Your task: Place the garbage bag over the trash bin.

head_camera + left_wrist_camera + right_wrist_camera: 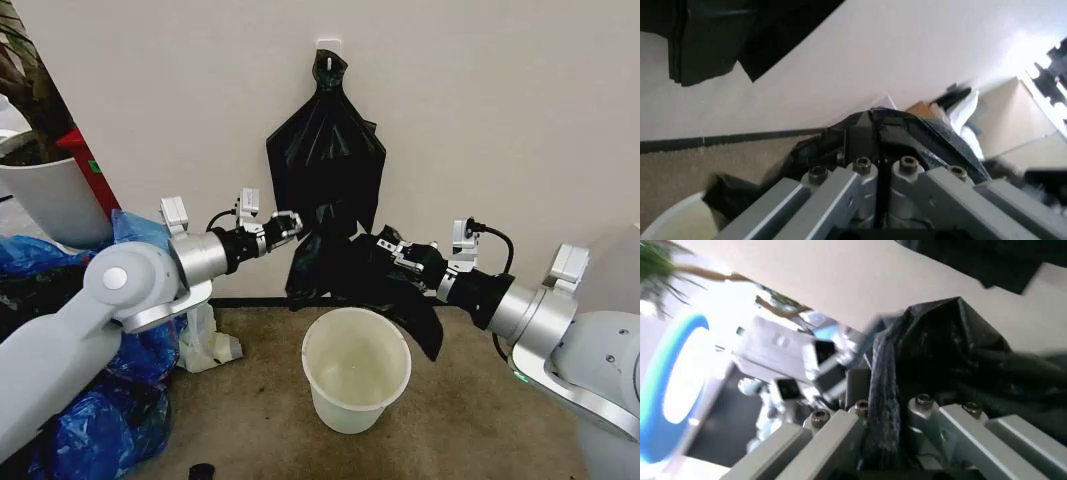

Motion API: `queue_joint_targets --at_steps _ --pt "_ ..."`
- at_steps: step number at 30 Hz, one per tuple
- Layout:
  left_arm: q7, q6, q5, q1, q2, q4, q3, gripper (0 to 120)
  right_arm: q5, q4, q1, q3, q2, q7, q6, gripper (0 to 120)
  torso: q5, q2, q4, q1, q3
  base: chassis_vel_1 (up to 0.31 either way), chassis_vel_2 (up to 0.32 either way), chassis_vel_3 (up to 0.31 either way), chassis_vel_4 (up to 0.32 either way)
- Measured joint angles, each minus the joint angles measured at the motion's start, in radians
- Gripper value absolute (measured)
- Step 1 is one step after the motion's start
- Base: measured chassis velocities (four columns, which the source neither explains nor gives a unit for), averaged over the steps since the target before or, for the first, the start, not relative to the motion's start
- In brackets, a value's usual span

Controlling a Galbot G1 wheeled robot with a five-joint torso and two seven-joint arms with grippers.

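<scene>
the left gripper (290, 224) is clamped on one edge of the garbage bag (365, 275); in the left wrist view its fingers (863, 135) are pressed together with black film pinched between them. the right gripper (388, 245) is clamped on the opposite side of the same bag, and the film runs between its fingers (857, 385) in the right wrist view. the bag hangs crumpled between both grippers, above and just behind the trash bin (355, 368). the bin stands upright on the floor (470, 420), near the wall (480, 120). a bunch of black bags (325, 150) hangs on the wall behind.
</scene>
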Motion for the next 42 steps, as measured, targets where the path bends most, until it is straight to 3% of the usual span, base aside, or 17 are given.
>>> queue_joint_targets --at_steps 6,13,19,27,33,42 --pt "-0.040 0.028 -0.099 -0.076 0.051 -0.016 0.020 0 0.075 0.000 0.074 -0.030 0.022 0.022 0.082 0 -0.0001 0.000 0.0000 0.000 0.000 0.000 0.000 0.000 0.000" --pt "-0.096 0.049 -0.159 -0.149 0.094 -0.015 0.038 0 0.089 0.000 0.074 -0.084 0.075 0.019 0.046 0 -0.0001 0.000 -0.0001 0.000 0.000 0.000 0.000 0.000 0.000" --pt "-0.175 0.057 -0.188 -0.126 0.091 -0.029 0.034 0 0.086 -0.024 0.082 -0.099 0.115 0.001 0.023 0 0.0000 0.000 -0.0002 0.000 0.000 0.000 0.000 0.000 0.000" --pt "-0.187 0.052 -0.152 -0.041 0.029 -0.013 0.049 0 -0.026 -0.151 0.070 -0.150 0.185 -0.070 -0.023 0 -0.0001 0.000 0.0000 0.000 0.000 0.000 0.000 0.000 0.000" --pt "-0.149 0.027 -0.047 -0.026 -0.052 0.052 0.065 0 -0.161 -0.230 0.038 -0.203 0.220 -0.137 -0.041 0 0.0001 0.000 -0.0002 0.000 0.000 0.000 0.000 0.000 0.000" --pt "-0.127 0.007 0.018 -0.031 -0.136 0.098 0.071 0 -0.248 -0.251 0.052 -0.170 0.179 -0.189 -0.040 0 0.0006 0.000 -0.0002 0.000 0.000 0.000 0.000 0.000 0.000"
